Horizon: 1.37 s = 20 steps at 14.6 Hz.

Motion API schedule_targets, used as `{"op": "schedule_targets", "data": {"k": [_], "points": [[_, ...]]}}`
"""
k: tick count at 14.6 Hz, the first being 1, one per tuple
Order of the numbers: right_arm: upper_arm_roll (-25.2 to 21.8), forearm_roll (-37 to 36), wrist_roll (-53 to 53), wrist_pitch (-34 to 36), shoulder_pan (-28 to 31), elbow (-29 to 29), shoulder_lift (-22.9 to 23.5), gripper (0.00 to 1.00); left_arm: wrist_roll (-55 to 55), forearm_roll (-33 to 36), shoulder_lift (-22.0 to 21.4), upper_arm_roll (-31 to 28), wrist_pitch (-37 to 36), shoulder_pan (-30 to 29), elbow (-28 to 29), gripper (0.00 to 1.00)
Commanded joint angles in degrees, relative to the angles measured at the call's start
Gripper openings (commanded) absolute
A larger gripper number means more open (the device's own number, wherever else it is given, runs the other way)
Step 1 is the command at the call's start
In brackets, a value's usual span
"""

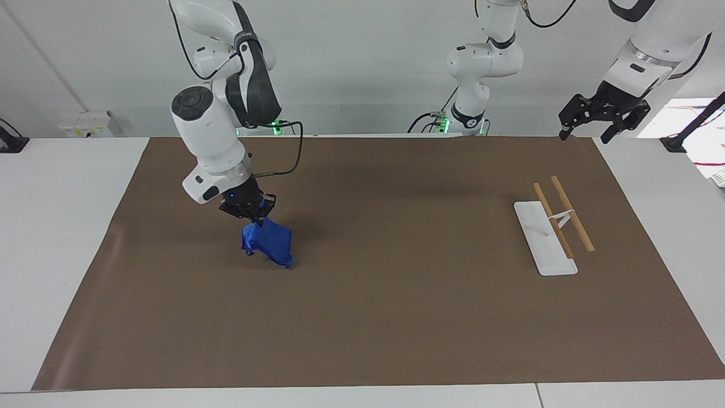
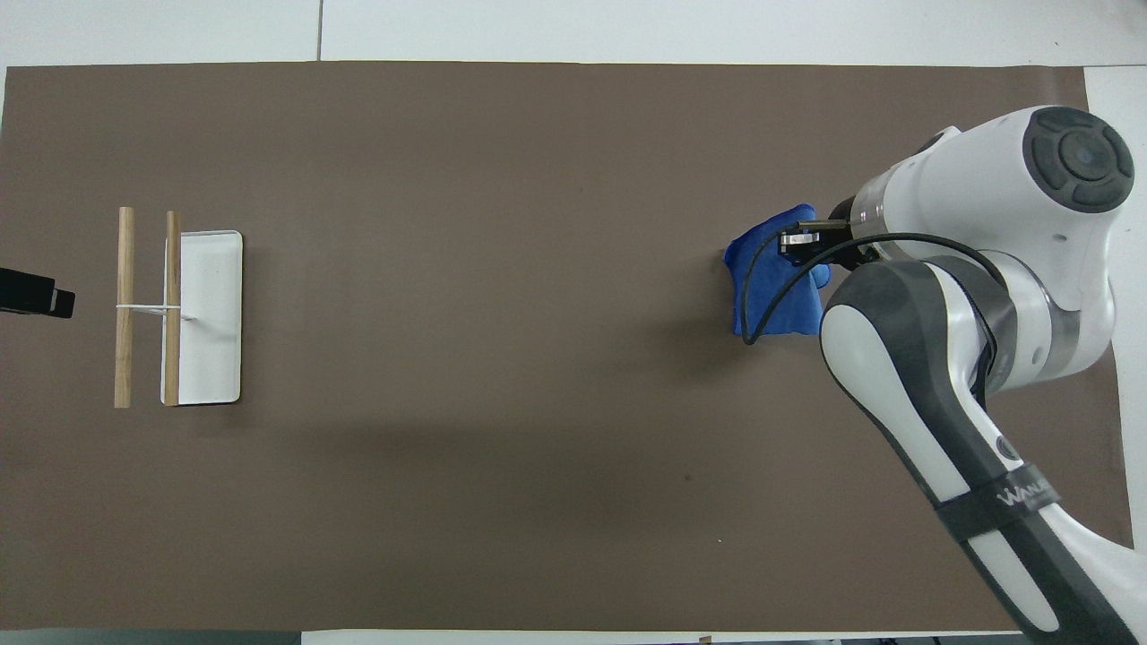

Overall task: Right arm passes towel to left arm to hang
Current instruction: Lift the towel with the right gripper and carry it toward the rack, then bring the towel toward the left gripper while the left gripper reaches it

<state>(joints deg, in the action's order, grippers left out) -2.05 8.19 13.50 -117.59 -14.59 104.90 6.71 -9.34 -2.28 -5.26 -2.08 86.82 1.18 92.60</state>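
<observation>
The blue towel (image 1: 268, 242) hangs bunched from my right gripper (image 1: 255, 217), which is shut on its top edge and holds it up over the brown mat (image 1: 374, 294) at the right arm's end of the table. Its lowest corner hangs close to the mat. In the overhead view the towel (image 2: 776, 285) shows beside the right gripper (image 2: 800, 245) and partly under the arm. My left gripper (image 1: 599, 113) waits raised over the middle of the mat's edge at the left arm's end, with fingers spread and empty; only its dark tip (image 2: 34, 293) shows in the overhead view.
A white base with two wooden rails, a small rack (image 1: 554, 226), stands on the mat toward the left arm's end; it also shows in the overhead view (image 2: 175, 307). White table (image 1: 56, 187) surrounds the mat.
</observation>
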Motion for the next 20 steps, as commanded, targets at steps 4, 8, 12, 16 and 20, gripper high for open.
{"op": "schedule_targets", "data": {"k": [4, 8, 12, 16, 20], "points": [[0.11, 12.08, 17.40, 7.29, -2.54, -19.62, 6.46, 0.00, 1.87, 1.14, -1.42, -0.29, 0.63, 0.84, 1.53, 1.00], [0.64, 25.42, 30.50, 2.12, -3.69, -20.18, 7.18, 0.00, 4.24, 1.05, -1.42, -0.03, 0.98, 0.93, 1.62, 1.00], [1.08, 32.94, 44.03, -5.16, -6.48, -20.62, 7.88, 0.00, 9.06, 0.52, -2.73, 2.16, 3.61, 2.07, 4.59, 1.00], [1.08, 41.96, 53.82, -17.13, -12.30, -19.91, 8.49, 0.00, 22.75, -4.99, -4.14, 2.26, 9.24, 7.08, 9.44, 1.00], [1.08, 50.34, 55.22, -18.45, -15.62, -19.91, 8.50, 0.00, 39.28, -12.73, -3.61, 2.35, 14.24, 9.80, 11.71, 1.00]]}}
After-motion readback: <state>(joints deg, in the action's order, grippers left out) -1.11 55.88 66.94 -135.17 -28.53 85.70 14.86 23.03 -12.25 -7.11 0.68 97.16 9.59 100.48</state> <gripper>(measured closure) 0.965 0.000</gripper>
